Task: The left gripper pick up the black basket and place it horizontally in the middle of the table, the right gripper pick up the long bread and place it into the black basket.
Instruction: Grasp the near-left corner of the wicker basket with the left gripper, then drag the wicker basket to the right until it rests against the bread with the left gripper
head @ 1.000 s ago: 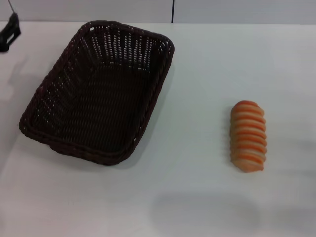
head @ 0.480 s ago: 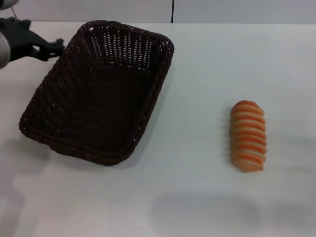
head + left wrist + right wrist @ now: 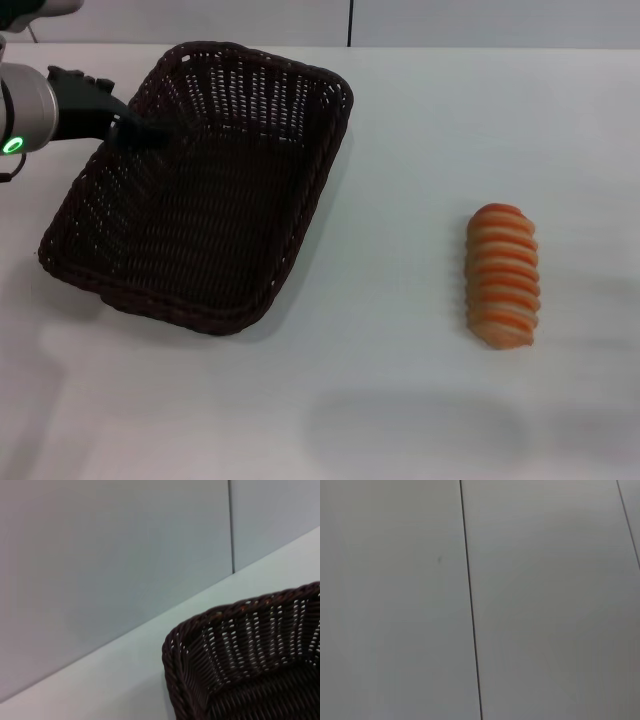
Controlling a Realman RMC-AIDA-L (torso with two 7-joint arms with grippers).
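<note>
In the head view's upper left, the left gripper [image 3: 150,128] is reaching over the black basket's [image 3: 200,190] left rim; its dark fingers are blending into the wicker, so whether they are apart or together cannot be told. The basket is lying slanted on the table [image 3: 400,400]. The long bread [image 3: 503,275] is sitting well apart at right. The right gripper is not showing.
</note>
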